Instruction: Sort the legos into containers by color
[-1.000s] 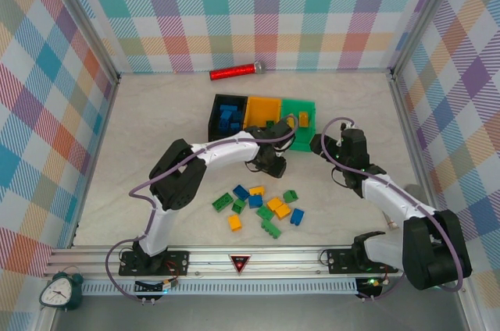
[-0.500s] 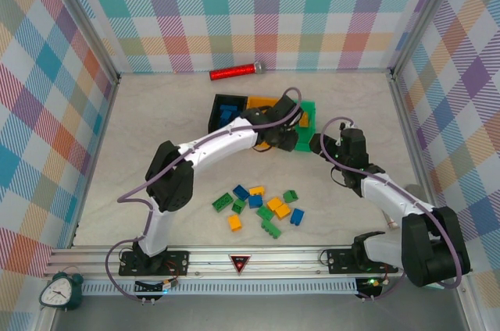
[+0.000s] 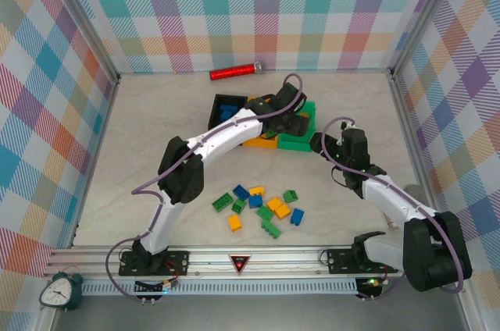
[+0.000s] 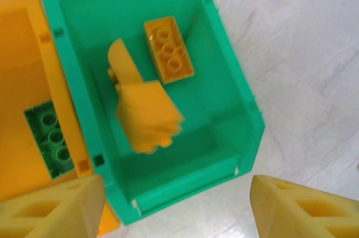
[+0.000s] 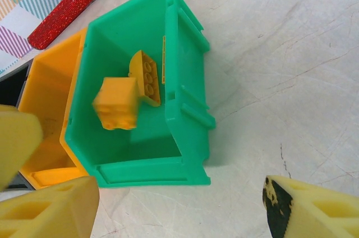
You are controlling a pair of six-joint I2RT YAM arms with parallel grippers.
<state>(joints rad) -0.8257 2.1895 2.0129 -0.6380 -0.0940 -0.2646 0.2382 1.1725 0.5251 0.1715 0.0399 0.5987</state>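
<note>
My left gripper (image 4: 179, 211) hangs open over the green container (image 4: 238, 75), nothing between its yellow fingers (image 4: 50, 207). A blurred yellow-orange lego (image 4: 147, 115) is in mid-air inside that bin, just above a second yellow-orange lego (image 4: 168, 49) lying on its floor. The orange container (image 4: 22, 69) beside it holds a green lego (image 4: 49, 142). From above, the left gripper (image 3: 291, 120) covers the green container (image 3: 301, 142); the black container (image 3: 215, 116) holds blue legos. My right gripper (image 3: 322, 144) stands open just right of the green container (image 5: 185, 109). Several loose legos (image 3: 262, 206) lie near the front.
A red cylinder with a silver tip (image 3: 234, 72) lies by the back wall, behind the bins. The left arm (image 3: 211, 144) stretches diagonally across the table's middle to the bins. Bare table lies left of the bins and around the pile.
The left arm swung from beside the pile up to the green container and its gripper opened, letting a yellow-orange lego drop into it. The right arm stayed put.
</note>
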